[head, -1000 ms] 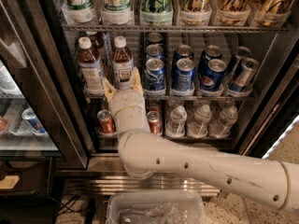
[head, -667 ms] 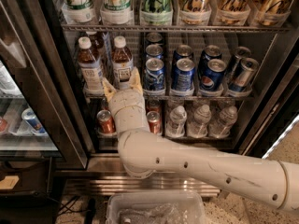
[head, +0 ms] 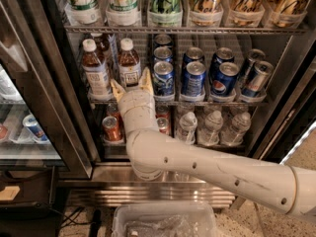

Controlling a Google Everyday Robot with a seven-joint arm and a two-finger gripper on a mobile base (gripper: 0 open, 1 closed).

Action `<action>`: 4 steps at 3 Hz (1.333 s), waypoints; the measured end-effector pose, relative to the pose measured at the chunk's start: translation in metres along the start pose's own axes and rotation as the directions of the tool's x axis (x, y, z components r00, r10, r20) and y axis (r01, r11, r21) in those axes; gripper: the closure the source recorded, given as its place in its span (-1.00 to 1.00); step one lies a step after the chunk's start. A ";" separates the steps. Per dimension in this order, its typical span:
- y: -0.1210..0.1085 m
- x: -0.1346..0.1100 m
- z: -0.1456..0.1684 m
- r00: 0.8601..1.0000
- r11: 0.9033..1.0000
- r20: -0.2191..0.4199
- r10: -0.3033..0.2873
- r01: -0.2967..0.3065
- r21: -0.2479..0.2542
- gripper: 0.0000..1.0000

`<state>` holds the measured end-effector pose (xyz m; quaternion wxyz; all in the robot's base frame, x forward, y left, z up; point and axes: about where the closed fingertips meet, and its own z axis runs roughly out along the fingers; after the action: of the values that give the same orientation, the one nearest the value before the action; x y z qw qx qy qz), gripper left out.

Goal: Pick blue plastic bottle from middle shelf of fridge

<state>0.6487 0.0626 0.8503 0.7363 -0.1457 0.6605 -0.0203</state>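
my arm [head: 212, 168] reaches in low from the right, over the steel base of the fridge [head: 61, 98], and the wrist rises to the front edge of the middle shelf [head: 222, 102]. the claw [head: 131, 83] sits at that edge with its fingers [head: 146, 78] spread wide and pointing up and inward.

what worries me first is the wrist. it covers the bottle's base and the shelf lip, so i can't judge whether the bottle will clear that edge when i pull. next is the squeeze on either side. the left finger stands in the narrow gap beside the other brown bottle [head: 95, 70], and a crooked approach could push that one over. the right finger is just beside a blue soda can [head: 163, 78], which could get nudged or pinched along with the target. i'd also be gripping low on a tall bottle, so it may tip forward as it slides out.

the blue plastic bottle [head: 128, 62] stands upright in the second lane from the left, directly behind and between the spread fingers. its label is level with the fingertips and its white cap is well above them. whether the fingers touch it yet, i can't tell.
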 end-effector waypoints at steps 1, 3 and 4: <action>0.002 0.006 0.005 1.000 1.000 -0.010 0.001 -0.001 -0.008 -0.44; 0.010 0.015 0.015 0.999 0.998 -0.032 0.010 -0.012 -0.058 0.41; 0.010 0.015 0.015 0.999 0.998 -0.032 0.010 -0.012 -0.058 0.87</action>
<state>0.6638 0.0714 0.8345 0.7214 -0.1630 0.6731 0.0009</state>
